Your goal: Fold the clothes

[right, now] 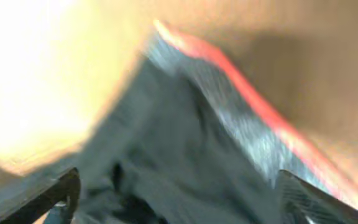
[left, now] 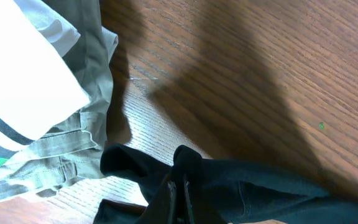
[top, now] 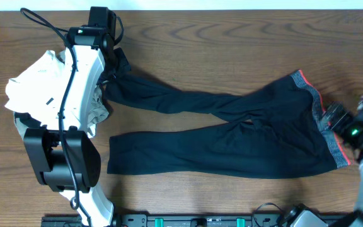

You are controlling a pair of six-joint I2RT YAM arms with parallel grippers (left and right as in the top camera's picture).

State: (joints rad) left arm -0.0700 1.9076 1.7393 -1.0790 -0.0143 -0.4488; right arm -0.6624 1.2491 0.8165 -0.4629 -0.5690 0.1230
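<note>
Black leggings (top: 232, 142) with a grey and coral waistband (top: 323, 120) lie spread across the wooden table, legs pointing left. My left gripper (top: 109, 72) is at the end of the upper leg, far left. In the left wrist view it (left: 182, 193) is shut on a bunched fold of the black fabric (left: 260, 186). My right gripper (top: 337, 120) is at the waistband on the right. The right wrist view is blurred, with the fingers (right: 179, 193) wide apart over the dark fabric (right: 185, 143) and the coral edge (right: 253, 112) just beyond.
A heap of other clothes lies at the left under my left arm: a white garment (top: 36, 79) and an olive one (left: 73, 149). Bare wood (top: 232, 44) stretches behind the leggings. The arm bases (top: 62, 157) stand along the front edge.
</note>
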